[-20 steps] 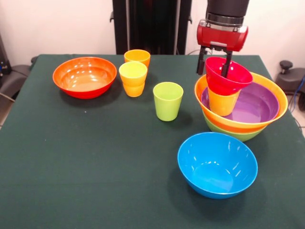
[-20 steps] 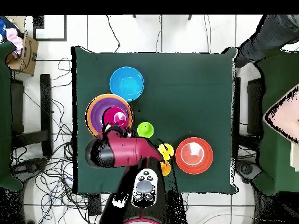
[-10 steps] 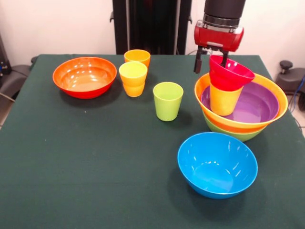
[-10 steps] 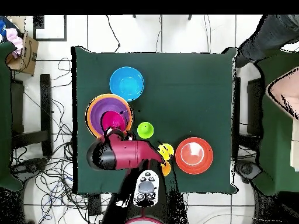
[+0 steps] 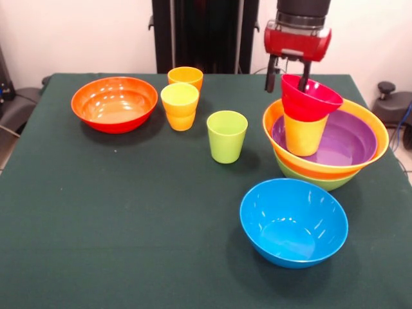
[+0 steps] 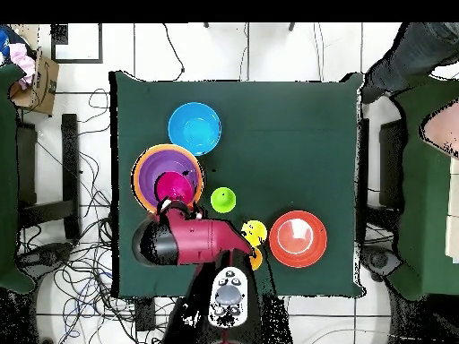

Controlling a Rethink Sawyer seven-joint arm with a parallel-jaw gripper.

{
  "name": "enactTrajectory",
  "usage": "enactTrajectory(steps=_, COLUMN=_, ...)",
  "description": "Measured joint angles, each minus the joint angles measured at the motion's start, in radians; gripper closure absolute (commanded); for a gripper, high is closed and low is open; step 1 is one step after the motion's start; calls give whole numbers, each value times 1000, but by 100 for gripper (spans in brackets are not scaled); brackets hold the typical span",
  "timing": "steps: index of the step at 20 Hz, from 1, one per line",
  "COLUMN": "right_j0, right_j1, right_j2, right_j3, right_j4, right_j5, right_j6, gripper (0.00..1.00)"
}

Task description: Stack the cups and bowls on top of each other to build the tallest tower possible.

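Gripper (image 5: 289,76) no higher than earlier — jaws apart, straddling rim of small red bowl (image 5: 311,98) sitting on yellow cup (image 5: 304,134).

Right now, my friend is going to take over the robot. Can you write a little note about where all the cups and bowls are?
Gripper: open, one finger either side of the small red bowl's far rim.
Tower: the red bowl sits on a yellow-orange cup standing in the purple bowl, which is nested in the large orange bowl and the lime green bowl.
Done: five pieces stacked.
Left loose on the table: blue bowl, red-orange bowl, lime green cup, yellow cup sitting in an orange one, and another orange cup behind.
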Motion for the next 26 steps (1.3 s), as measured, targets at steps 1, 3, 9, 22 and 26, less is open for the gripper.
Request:
enactTrajectory(steps=1, right_j0=0, right_j1=-13, right_j2=5, right_j3=5, right_j4=1, right_j5=0, right_j6=0, gripper=0)
enactTrajectory(steps=3, right_j0=0, right_j1=-39, right_j2=14, right_j3=14, right_j4=4, right_j5=0, right_j6=0, gripper=0)
enactTrajectory(steps=9, right_j0=0, right_j1=-116, right_j2=34, right_j3=24, right_j4=25, right_j5=10, right_j6=0, gripper=0)
enactTrajectory(steps=22, right_j0=-43, right_j1=-272, right_j2=68, right_j3=32, right_j4=78, right_j5=172, right_j6=0, gripper=0)
enactTrajectory(steps=26, right_j0=-75, right_j1=-326, right_j2=75, right_j3=32, right_j4=91, right_j5=246, right_j6=0, gripper=0)
